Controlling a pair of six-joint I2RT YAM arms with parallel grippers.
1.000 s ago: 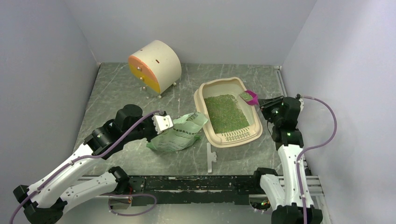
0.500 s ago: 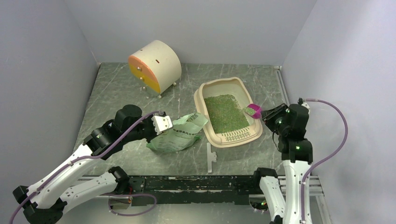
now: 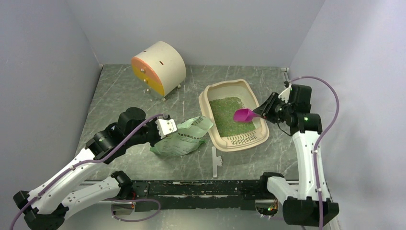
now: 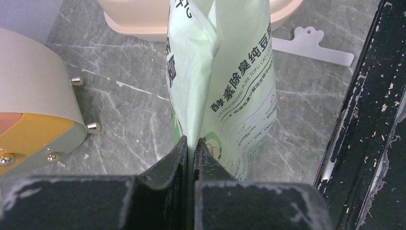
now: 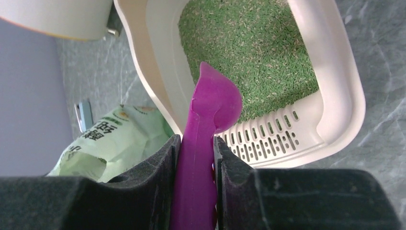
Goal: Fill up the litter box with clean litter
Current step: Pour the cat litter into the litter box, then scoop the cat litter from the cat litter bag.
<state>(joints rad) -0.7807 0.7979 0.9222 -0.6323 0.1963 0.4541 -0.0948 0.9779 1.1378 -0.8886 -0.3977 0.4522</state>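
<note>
Right gripper (image 5: pixel 195 143), jaws closed on the flat handle of a magenta plastic scoop (image 5: pixel 210 110). Scoop bowl held over the near right part of a beige plastic litter box with rounded corners and a raised rim (image 3: pixel 207 98), close to its slotted grille ledge. Box floor covered by a grainy bed of fine green litter granules (image 3: pixel 230 115). Box on a grey marbled table (image 3: pixel 124 96), right of centre, grille end toward the arm bases.

Left gripper (image 4: pixel 193 146), jaws pinched tight on a folded edge of a light-green printed plastic bag (image 4: pixel 239 86). Bag on the table just beside the box's left rim. Flat white plastic clip (image 3: pixel 216 160) on the table in front of the box. Cream half-cylinder cabinet with an orange face (image 3: pixel 160 67) at the far left, well apart from the box.
</note>
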